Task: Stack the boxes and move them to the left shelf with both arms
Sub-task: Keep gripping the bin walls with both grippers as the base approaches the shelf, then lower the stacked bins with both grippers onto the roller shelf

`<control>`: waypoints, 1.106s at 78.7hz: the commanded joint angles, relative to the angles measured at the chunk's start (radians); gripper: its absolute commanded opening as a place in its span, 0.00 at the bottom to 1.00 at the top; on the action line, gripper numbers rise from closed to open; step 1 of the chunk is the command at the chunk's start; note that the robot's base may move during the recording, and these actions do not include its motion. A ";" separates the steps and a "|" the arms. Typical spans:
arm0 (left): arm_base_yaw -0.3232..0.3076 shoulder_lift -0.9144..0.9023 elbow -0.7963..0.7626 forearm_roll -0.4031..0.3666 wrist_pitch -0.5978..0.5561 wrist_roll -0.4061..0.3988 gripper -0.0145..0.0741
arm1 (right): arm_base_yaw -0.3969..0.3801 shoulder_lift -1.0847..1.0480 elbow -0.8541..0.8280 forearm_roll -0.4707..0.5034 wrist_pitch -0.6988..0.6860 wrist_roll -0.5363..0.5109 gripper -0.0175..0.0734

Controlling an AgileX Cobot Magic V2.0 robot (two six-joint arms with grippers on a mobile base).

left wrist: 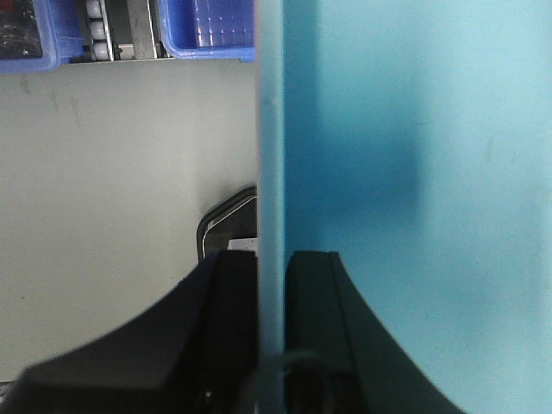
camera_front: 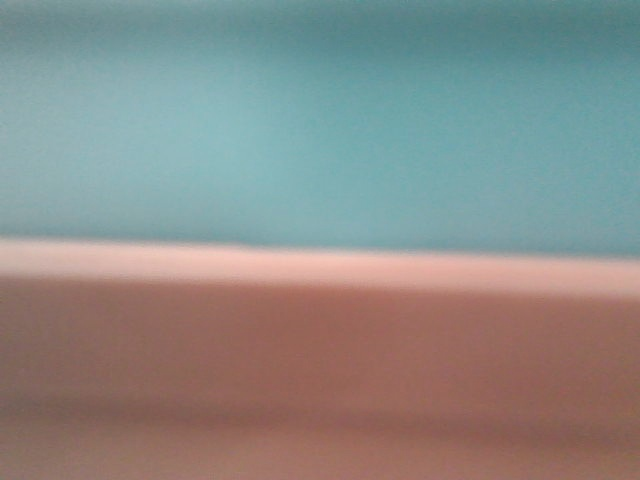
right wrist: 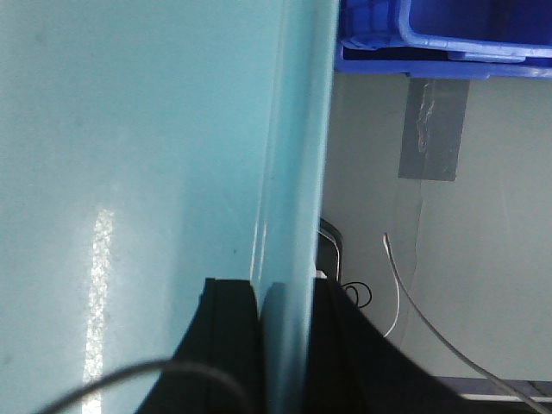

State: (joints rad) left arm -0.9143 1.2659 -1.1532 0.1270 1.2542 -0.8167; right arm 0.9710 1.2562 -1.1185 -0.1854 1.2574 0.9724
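The light sky blue box (camera_front: 320, 130) fills the upper half of the front view, very close and blurred, and sits inside the salmon pink box (camera_front: 320, 370) whose rim and wall fill the lower half. My left gripper (left wrist: 272, 285) is shut on the blue box's left wall (left wrist: 271, 172), one finger outside and one inside; a thin pink edge shows along that wall. My right gripper (right wrist: 286, 302) is shut on the blue box's right wall (right wrist: 293, 172) the same way. The left shelf's white rollers (left wrist: 99, 34) show at the top of the left wrist view.
Dark blue bins (left wrist: 211, 26) stand at the top of the left wrist view beside the rollers, and another dark blue bin (right wrist: 448, 34) is at the top of the right wrist view. Grey floor (left wrist: 103, 216) lies below, with a taped patch (right wrist: 431, 129) and loose cables (right wrist: 405, 285).
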 commanded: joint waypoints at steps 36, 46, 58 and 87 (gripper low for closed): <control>-0.006 -0.032 -0.037 0.027 0.045 0.000 0.16 | 0.004 -0.033 -0.039 -0.022 0.014 -0.013 0.27; -0.006 -0.032 -0.037 0.027 0.045 0.000 0.16 | 0.004 -0.033 -0.039 -0.022 0.011 -0.013 0.27; -0.006 -0.032 -0.037 0.027 0.044 0.000 0.16 | 0.004 -0.033 -0.039 -0.022 0.010 -0.013 0.27; -0.006 -0.032 -0.037 0.126 -0.061 0.000 0.16 | -0.014 -0.027 -0.056 -0.111 -0.147 -0.014 0.27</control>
State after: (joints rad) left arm -0.9143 1.2659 -1.1532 0.1659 1.2542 -0.8167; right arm 0.9710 1.2587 -1.1185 -0.2267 1.2091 0.9724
